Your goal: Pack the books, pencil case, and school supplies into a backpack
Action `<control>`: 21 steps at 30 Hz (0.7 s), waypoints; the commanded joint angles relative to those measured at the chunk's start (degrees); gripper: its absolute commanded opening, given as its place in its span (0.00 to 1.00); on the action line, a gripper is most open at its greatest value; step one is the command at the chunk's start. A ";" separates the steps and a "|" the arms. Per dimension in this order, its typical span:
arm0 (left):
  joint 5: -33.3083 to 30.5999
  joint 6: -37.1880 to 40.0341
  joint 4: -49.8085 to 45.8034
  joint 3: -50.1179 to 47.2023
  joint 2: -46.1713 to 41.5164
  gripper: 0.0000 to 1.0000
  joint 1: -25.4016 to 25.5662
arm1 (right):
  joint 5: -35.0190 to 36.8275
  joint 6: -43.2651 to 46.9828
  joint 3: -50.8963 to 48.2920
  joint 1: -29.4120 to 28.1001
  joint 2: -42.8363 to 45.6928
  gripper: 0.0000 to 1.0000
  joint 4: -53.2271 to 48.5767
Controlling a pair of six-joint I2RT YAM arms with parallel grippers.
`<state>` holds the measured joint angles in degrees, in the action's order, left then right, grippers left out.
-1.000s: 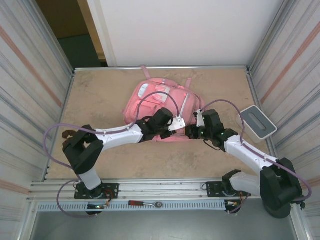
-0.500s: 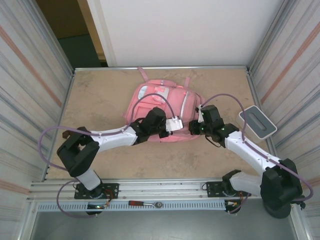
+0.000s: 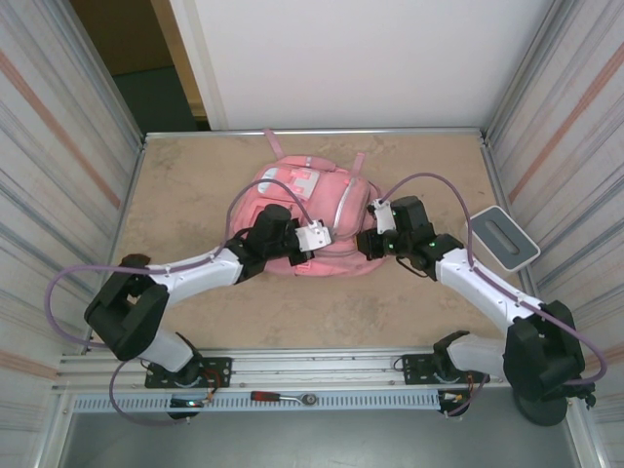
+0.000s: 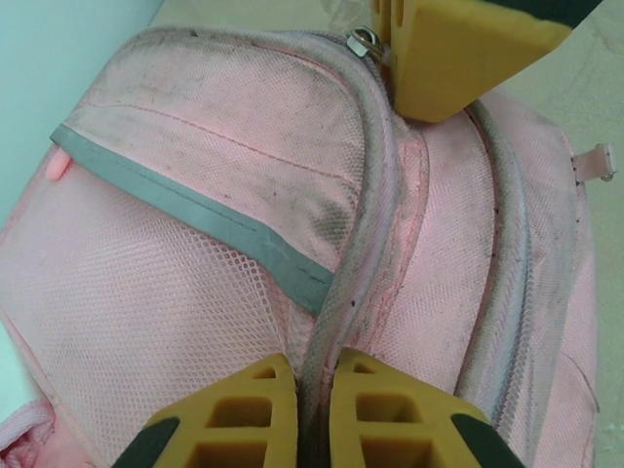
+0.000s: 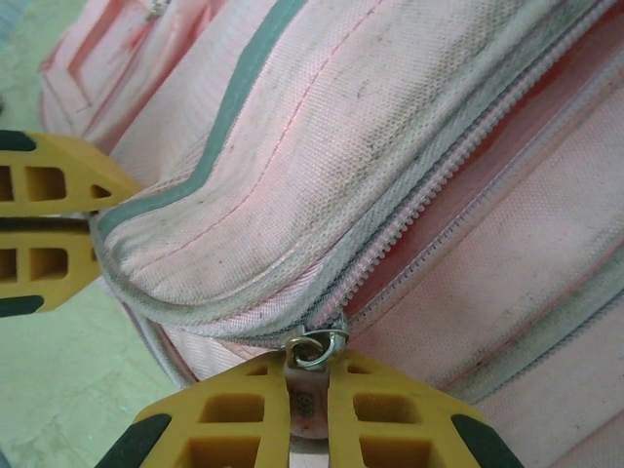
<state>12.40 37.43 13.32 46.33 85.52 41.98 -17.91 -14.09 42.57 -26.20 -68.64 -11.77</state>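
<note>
backpack (image 3: 292, 190) lower edge mostly in view below left gripper (image 3: 195, 271) and right gripper (image 3: 478, 283); zip pull (image 5: 304, 402) half buried between fingers (image 5: 390, 419), bottom center.

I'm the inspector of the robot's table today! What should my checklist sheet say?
Surface: tan table, worn and stained.
Job's things: pink backpack lying flat mid-table, one zip partly open.
Clutter: grey-white box at the right edge; red-handled tool by the front rail.
Grippers: left gripper shut on the backpack's edge seam; right gripper shut on the zip pull.
Cables: purple cables looping off both arms.
Surroundings: ribbed metal walls at the sides, white wall behind.
</note>
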 commanded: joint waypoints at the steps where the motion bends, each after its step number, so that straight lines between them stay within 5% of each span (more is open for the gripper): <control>1: -4.27 -2.01 -5.62 -0.02 -3.19 0.20 -1.27 | 0.05 1.62 -2.10 1.73 2.64 0.00 -0.86; 6: -7.41 -1.42 -6.68 0.81 -5.33 0.47 4.78 | -2.44 0.08 -3.59 1.16 5.05 0.00 -0.18; 10: -12.01 0.80 -8.00 3.34 -3.14 0.54 9.27 | -3.08 -0.83 -4.82 0.82 6.96 0.00 0.30; 17: -15.88 4.56 -8.75 10.23 4.41 0.51 12.49 | -4.99 -2.25 -6.32 0.27 9.52 0.00 1.39; 21: -16.47 5.74 -8.14 11.51 6.59 0.30 12.51 | -5.30 -2.31 -7.30 0.18 11.44 0.00 1.30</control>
<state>-1.41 40.71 5.37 56.03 91.15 54.26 -21.06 -15.18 35.97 -25.54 -60.01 -11.55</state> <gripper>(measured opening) 0.340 0.098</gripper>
